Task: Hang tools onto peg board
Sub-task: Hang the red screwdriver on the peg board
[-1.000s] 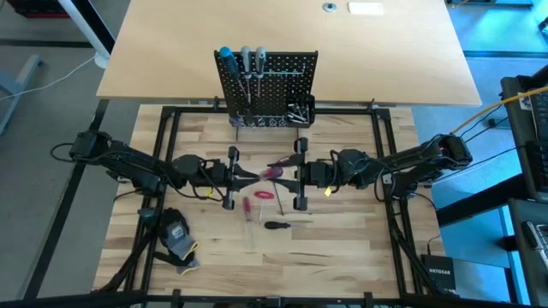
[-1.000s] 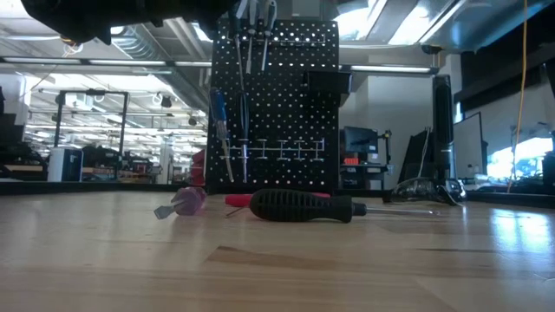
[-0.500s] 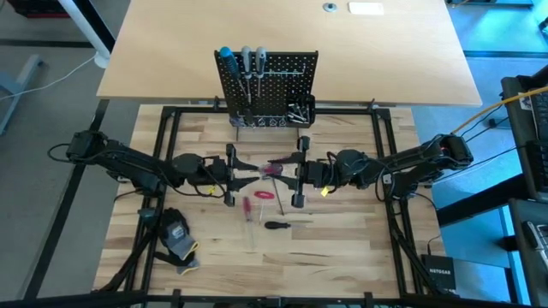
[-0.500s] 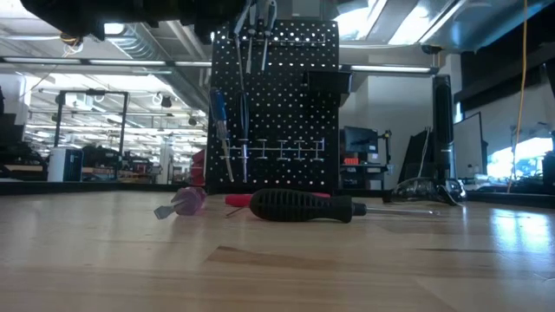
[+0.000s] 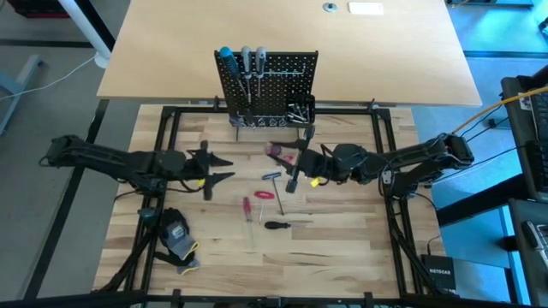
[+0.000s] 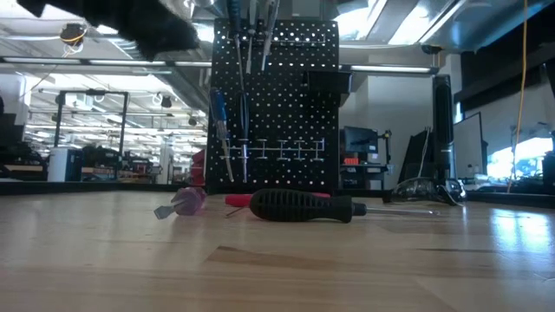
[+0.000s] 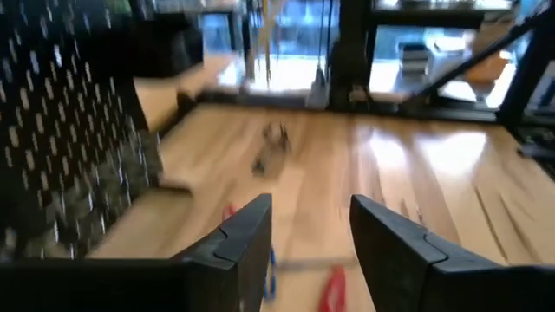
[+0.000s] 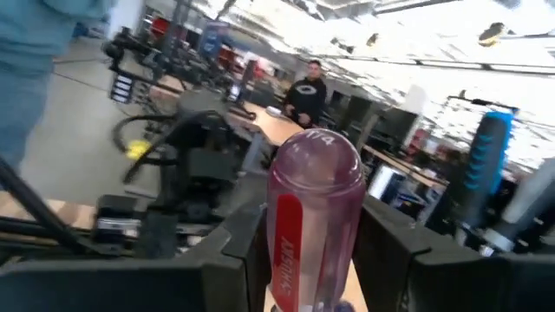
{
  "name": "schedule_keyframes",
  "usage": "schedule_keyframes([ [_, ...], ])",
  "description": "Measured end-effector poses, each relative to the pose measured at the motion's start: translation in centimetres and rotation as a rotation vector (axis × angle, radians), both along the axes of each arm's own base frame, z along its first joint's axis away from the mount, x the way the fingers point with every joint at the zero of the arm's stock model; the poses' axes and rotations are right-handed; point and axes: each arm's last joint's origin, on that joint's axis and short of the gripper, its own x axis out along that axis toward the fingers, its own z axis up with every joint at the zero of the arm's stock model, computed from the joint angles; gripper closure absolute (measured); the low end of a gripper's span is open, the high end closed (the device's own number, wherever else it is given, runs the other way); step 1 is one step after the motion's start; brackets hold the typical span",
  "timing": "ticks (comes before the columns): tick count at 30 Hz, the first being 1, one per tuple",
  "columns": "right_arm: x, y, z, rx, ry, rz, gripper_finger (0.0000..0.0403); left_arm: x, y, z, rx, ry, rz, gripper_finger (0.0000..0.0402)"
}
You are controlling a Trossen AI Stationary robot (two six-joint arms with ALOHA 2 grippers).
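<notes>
The black peg board (image 5: 265, 85) stands upright at the table's far middle, with a blue-handled (image 5: 226, 60) and two grey-handled screwdrivers (image 5: 253, 60) hanging on it. My right gripper (image 5: 282, 156) is in front of the board, shut on a clear pink-handled screwdriver (image 8: 316, 208). My left gripper (image 5: 218, 168) stands open toward the table's left with nothing between its fingers (image 7: 234, 251). A T-shaped key (image 5: 271, 176), a red screwdriver (image 5: 247, 207) and a black-handled screwdriver (image 5: 276, 225) lie flat on the table. My right gripper pinches the pink screwdriver's handle (image 8: 299, 260) between its two fingers, one on each side. The fingers come roughly level from the table's right side. The handle's rounded butt end (image 8: 319, 152) stands out past the fingers, and the shaft is hidden. The tool is clear of the table.
A black-and-yellow glove (image 5: 175, 238) lies at the near left. A small black bin (image 5: 300, 111) with silver bits hangs at the board's lower right. A black frame (image 5: 167, 128) borders the wooden work area. Bare wood lies toward the near and right sides.
My left gripper has opened, let go of the pink screwdriver and drawn back toward the table's left edge. My right gripper has kept hold of the screwdriver, turned its wrist, and carried the handle a little toward the peg board.
</notes>
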Motion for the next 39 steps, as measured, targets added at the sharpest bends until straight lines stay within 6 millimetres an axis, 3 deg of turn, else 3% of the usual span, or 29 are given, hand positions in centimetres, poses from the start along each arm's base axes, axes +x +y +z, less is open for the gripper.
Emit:
schedule_keyframes([
  [8,2.3,-1.7,-2.6,0.011,0.039,-0.163,0.0274,-0.4,0.1,-2.0,-0.123,0.163,0.077,0.0263],
  [12,4.0,-2.2,-4.5,0.02,0.054,-0.237,0.0274,0.2,0.1,-2.9,-0.127,0.174,0.098,0.0263],
  [23,8.7,-4.7,-6.5,0.032,0.092,-0.453,0.0274,0.8,0.0,-3.5,-0.146,0.193,0.109,0.0263],
  [39,9.4,-10.2,-7.8,0.186,0.002,-0.481,0.0274,0.8,-0.4,-3.4,-0.141,0.19,0.09,0.0263],
])
